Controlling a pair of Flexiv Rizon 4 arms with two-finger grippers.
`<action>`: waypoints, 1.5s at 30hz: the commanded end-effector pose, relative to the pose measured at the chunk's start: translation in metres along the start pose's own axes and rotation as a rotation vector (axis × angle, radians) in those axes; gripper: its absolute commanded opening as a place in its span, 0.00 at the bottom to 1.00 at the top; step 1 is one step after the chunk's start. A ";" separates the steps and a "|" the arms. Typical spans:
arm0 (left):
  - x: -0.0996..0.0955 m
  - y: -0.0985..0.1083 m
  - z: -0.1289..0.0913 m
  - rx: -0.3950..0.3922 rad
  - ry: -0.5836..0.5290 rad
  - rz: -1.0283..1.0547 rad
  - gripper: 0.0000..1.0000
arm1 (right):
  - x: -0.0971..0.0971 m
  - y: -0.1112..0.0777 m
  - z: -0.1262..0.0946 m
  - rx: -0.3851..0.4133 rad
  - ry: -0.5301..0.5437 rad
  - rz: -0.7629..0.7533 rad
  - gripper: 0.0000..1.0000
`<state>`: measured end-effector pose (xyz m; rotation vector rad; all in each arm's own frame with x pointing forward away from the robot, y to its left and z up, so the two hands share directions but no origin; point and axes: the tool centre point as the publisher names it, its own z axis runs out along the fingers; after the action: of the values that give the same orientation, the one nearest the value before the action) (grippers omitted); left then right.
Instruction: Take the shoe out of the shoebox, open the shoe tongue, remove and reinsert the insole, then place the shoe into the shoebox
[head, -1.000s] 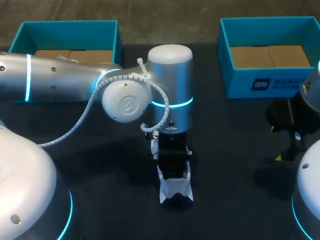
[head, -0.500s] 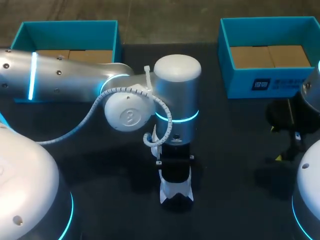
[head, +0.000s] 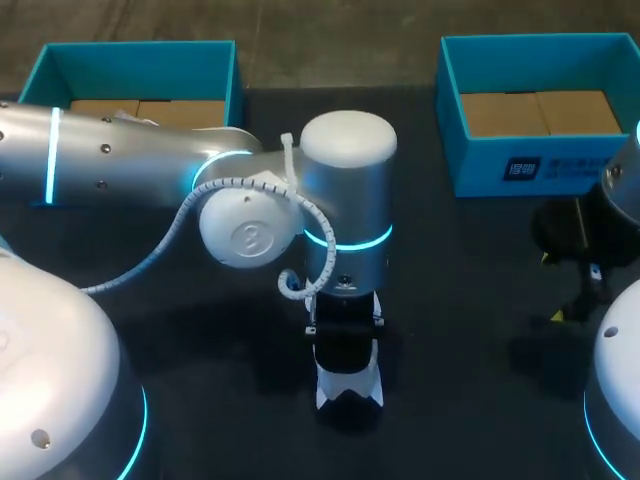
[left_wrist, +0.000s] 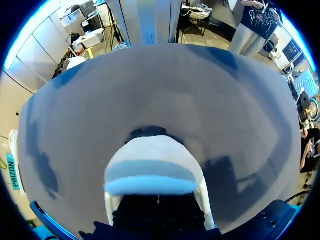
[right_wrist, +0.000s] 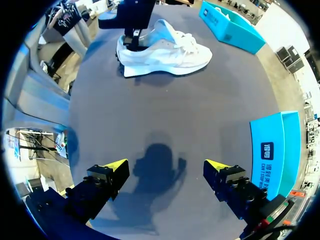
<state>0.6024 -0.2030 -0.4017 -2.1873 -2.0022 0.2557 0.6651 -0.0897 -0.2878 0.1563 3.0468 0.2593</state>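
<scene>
Presently, item one, the white shoe (head: 350, 388), is standing on its sole on the dark table (head: 470, 330), outside both boxes, with its laces showing along the top and a pale blue band running round the heel collar. Item two, the left gripper (head: 345, 350), is hanging directly over the shoe's heel, its black body sitting at the back of the collar. The left arm (head: 120, 160) is coming across from the shoe's left and is covering the front half of the shoe in the head view, leaving only the heel end showing. Whether this gripper is clamping the heel cannot be told, since the point of contact is lying out of sight in every view. Item three, the right gripper (right_wrist: 165, 167), is hovering well to the right of the shoe over bare table. Its two yellow-tipped fingers (right_wrist: 114, 166) are standing wide apart and holding nothing, and its shadow is falling on the table between them. Item four, the left box (head: 140, 72), teal with a brown cardboard floor, is sitting open beyond the shoe's toe end and off to the shoe's left. Item five, the right box (head: 480, 165), teal likewise and carrying a printed label on its near wall, is sitting open well to the right of the shoe and farther back than its toe.
</scene>
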 end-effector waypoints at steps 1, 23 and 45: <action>-0.009 0.006 0.020 -0.010 0.006 -0.004 0.00 | 0.002 -0.001 0.000 -0.002 -0.003 -0.002 1.00; 0.006 0.011 -0.017 -0.082 0.028 -0.035 0.00 | 0.002 -0.001 0.000 -0.002 -0.003 -0.002 1.00; 0.012 0.023 0.016 -0.009 0.033 -0.044 0.00 | 0.002 -0.001 0.000 -0.002 -0.003 -0.002 1.00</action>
<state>0.6195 -0.1964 -0.4084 -2.1262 -2.0259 0.1951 0.6652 -0.0897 -0.2878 0.1560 3.0469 0.2593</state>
